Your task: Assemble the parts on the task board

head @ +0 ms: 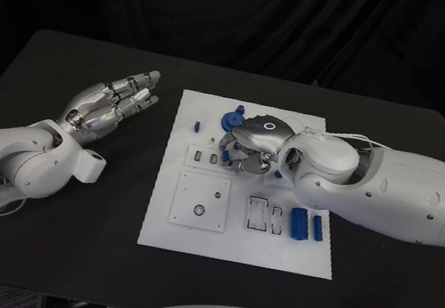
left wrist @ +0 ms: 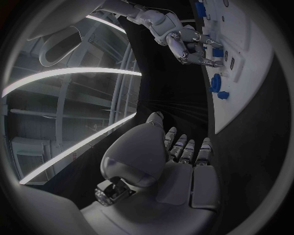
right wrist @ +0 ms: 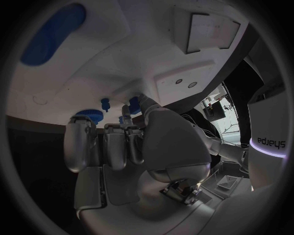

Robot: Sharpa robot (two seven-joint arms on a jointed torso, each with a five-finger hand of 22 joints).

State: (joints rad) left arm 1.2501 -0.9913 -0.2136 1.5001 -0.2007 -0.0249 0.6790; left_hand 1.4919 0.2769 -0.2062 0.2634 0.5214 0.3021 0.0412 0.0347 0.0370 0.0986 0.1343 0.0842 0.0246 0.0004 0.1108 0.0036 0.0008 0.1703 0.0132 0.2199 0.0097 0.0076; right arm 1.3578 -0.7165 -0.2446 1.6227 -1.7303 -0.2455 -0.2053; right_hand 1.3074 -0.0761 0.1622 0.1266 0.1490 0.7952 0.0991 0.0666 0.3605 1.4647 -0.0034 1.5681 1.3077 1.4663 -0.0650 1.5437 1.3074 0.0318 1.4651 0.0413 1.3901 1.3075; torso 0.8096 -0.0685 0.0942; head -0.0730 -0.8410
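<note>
Held above the black counter (head: 44,252) beside the task board (head: 236,244), the left robot hand (head: 110,103) was flat, fingers apart, holding nothing. Over the board's far part, the right robot hand (head: 249,149) curled down among small blue parts (head: 232,120); I could not tell if it gripped one.

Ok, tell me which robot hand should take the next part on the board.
The right robot hand: it is already over the task board, fingers among the small blue parts. The left robot hand is held open above the black table, off the board.
</note>
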